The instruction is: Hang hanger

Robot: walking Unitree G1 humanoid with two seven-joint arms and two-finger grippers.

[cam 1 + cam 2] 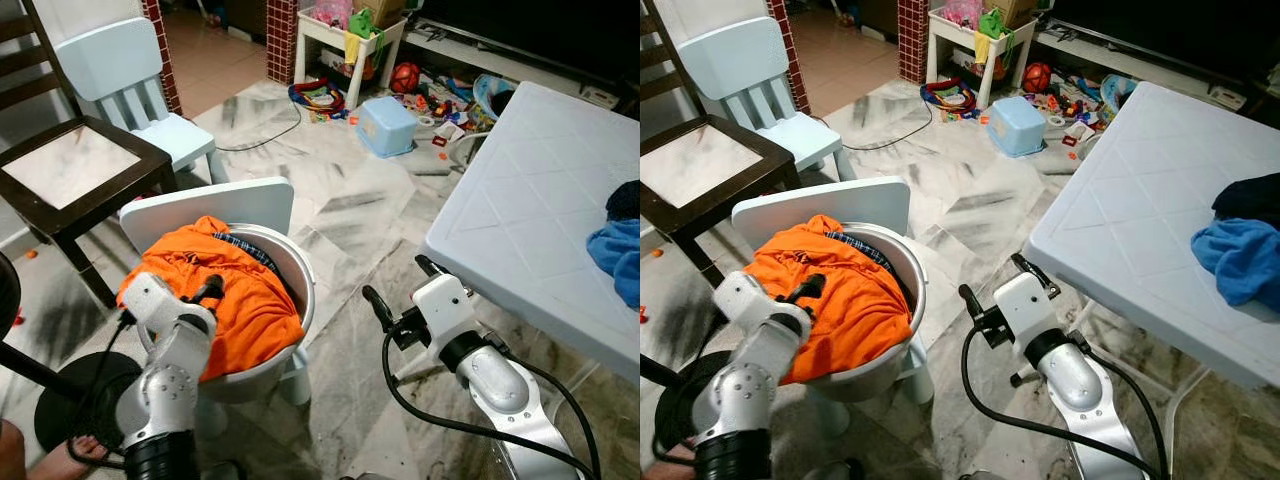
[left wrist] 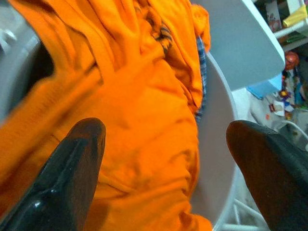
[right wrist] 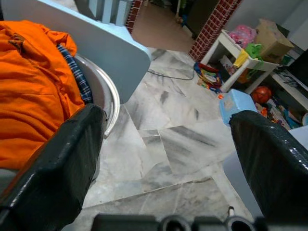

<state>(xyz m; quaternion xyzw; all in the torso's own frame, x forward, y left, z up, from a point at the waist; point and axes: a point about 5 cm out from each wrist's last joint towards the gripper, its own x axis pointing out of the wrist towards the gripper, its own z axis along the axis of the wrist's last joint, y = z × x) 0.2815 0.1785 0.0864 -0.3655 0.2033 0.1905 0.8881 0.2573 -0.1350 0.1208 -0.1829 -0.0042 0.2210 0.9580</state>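
We saw no hanger. Our left gripper [image 2: 163,168], fingers spread, hovered over the orange cloth [image 1: 245,300] heaped in the near-left basin [image 1: 300,290]. Our right gripper [image 1: 400,285], also spread, hung beside the table [image 1: 520,200].

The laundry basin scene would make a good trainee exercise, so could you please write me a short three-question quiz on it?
1. True or false: the left hand is open above the orange garment in the white basin.
2. Multiple choice: where does the blue cloth lie? A) on the floor, B) on the white table, C) on the dark wooden chair.
3. Fill in: the right hand is open over the marble ____, between the basin and the table.

Key: 1 true; 2 B; 3 floor.
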